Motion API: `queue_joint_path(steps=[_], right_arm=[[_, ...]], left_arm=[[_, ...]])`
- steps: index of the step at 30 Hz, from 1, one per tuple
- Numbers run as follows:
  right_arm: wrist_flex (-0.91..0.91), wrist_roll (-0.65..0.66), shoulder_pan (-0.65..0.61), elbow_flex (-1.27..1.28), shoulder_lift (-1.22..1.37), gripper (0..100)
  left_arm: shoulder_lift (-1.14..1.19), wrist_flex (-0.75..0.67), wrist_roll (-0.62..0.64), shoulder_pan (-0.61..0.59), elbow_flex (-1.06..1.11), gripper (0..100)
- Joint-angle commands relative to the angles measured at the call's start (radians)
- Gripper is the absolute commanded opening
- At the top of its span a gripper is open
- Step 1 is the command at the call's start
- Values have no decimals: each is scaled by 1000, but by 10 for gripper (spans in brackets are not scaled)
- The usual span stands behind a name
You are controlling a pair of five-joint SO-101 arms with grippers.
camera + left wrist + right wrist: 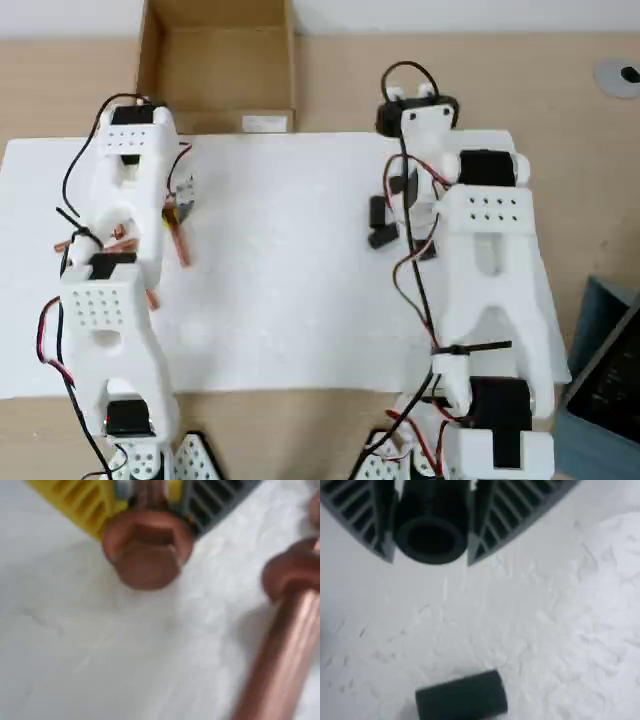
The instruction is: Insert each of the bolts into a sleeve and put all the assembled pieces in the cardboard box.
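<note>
In the left wrist view my left gripper (148, 495), one finger yellow and one dark, is shut on a copper bolt (147, 547) whose head faces the camera. A second bolt (285, 645) lies close beside it on the white sheet. From above, several copper bolts (120, 235) lie around the left arm, one at its right side (181, 243). My right gripper (432, 510) is shut on a black sleeve (432, 540), held just above the sheet. Another black sleeve (462, 700) lies below it. The high view shows the right gripper (403, 188) beside loose sleeves (380, 225).
The open cardboard box (215, 60) stands at the back of the table, behind the white foam sheet (290, 290). Both arms lean over the sheet's outer sides. A dark box (605, 380) sits at the right edge.
</note>
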Motion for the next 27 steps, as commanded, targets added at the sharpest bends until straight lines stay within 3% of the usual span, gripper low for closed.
queue_joint_path(steps=[1,5,10,16,24,27], right_arm=[[41,0,-4,-79,-48,10],[101,-2,-4,-136,-48,10],[180,2,-2,-189,-48,10],[252,0,1,-255,-76,10],[253,0,1,-254,-318,9],[252,2,1,-191,-403,9]], left_arm=[[-13,100,-2,5,-157,5],[-13,203,-2,18,-354,3],[-82,203,-2,38,-416,2],[-297,203,-2,66,-265,2],[-687,201,-5,98,80,2],[-834,199,-60,98,195,2]])
